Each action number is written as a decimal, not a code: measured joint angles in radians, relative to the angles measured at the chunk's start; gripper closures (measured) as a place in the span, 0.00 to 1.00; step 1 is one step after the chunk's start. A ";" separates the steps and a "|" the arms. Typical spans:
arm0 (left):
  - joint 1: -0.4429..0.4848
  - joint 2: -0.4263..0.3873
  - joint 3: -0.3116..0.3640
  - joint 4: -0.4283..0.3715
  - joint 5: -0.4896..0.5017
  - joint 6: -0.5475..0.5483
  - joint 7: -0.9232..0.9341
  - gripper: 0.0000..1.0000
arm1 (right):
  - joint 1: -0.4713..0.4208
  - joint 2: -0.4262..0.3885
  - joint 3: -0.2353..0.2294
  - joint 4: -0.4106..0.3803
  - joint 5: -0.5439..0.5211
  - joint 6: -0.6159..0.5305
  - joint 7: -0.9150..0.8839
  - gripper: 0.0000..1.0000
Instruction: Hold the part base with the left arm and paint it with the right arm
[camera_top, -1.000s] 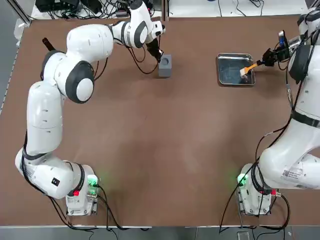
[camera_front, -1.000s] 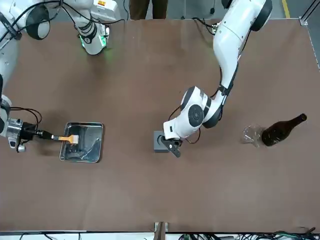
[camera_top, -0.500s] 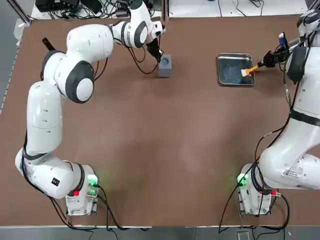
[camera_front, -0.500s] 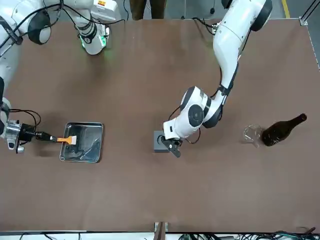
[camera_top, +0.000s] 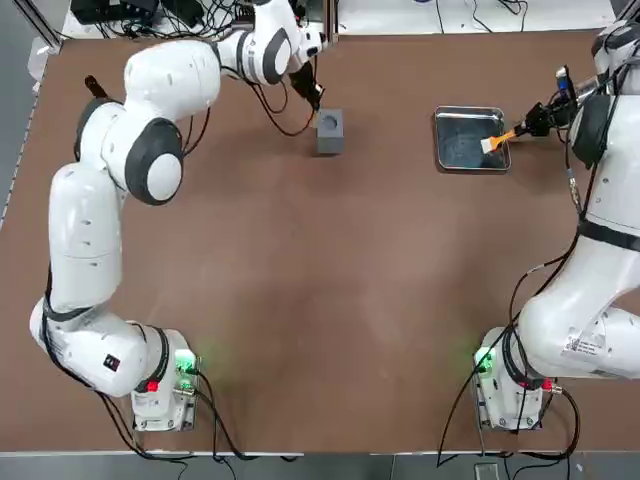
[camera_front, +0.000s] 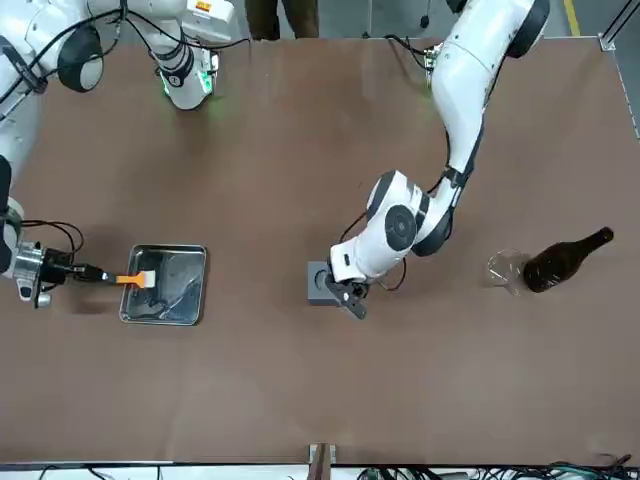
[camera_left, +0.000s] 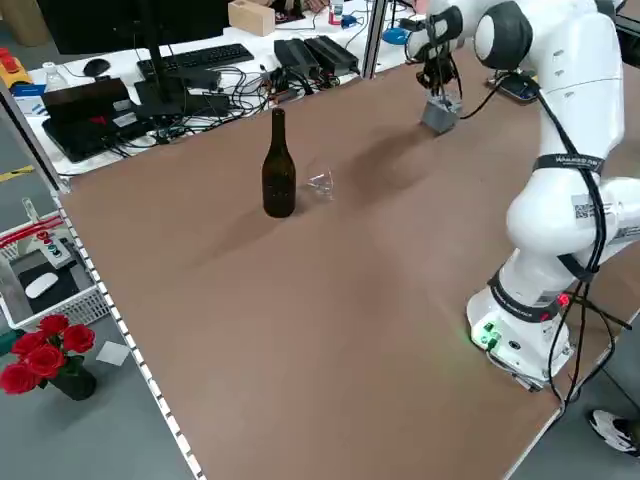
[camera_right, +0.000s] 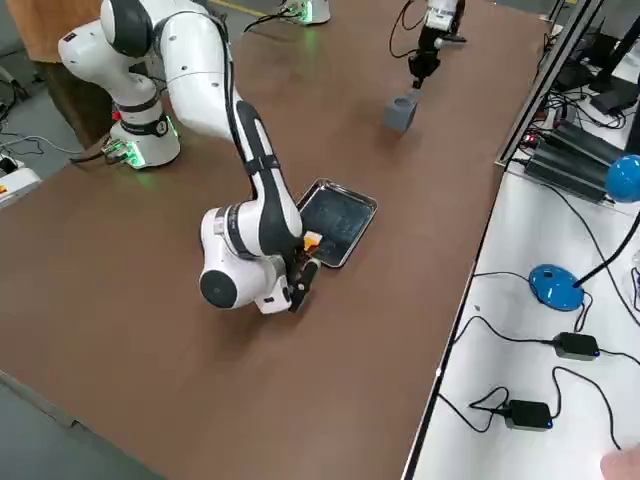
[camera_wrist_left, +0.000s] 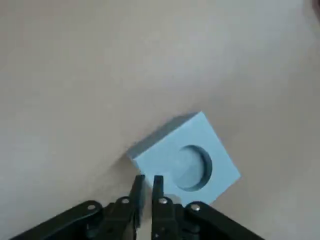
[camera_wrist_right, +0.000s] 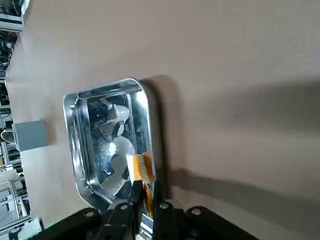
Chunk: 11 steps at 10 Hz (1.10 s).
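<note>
My left arm (camera_top: 85, 230) bends forward, its end effector (camera_wrist_left: 149, 178) well ahead of its base, fingers slightly parted. My right arm (camera_top: 612, 225) also reaches forward; its end effector (camera_wrist_right: 147, 185) angles inward toward my left side, fingers slightly parted.

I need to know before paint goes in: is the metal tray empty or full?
Empty: the tray's bare, shiny bottom shows, with nothing lying in it.

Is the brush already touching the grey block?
No, the top view shows the brush over the right edge of the metal tray, well apart from the grey block.
</note>
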 joint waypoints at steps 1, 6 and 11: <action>0.023 -0.040 0.000 0.002 0.000 -0.066 0.000 0.70 | 0.000 0.004 0.000 0.000 0.000 0.007 0.000 0.85; 0.222 -0.256 0.005 -0.028 0.000 -0.422 0.043 0.00 | 0.004 0.011 0.000 0.018 0.000 0.013 -0.003 0.47; 0.429 -0.514 0.009 -0.132 0.121 -0.617 -0.029 0.00 | 0.007 -0.015 -0.036 0.078 -0.118 0.014 -0.007 0.00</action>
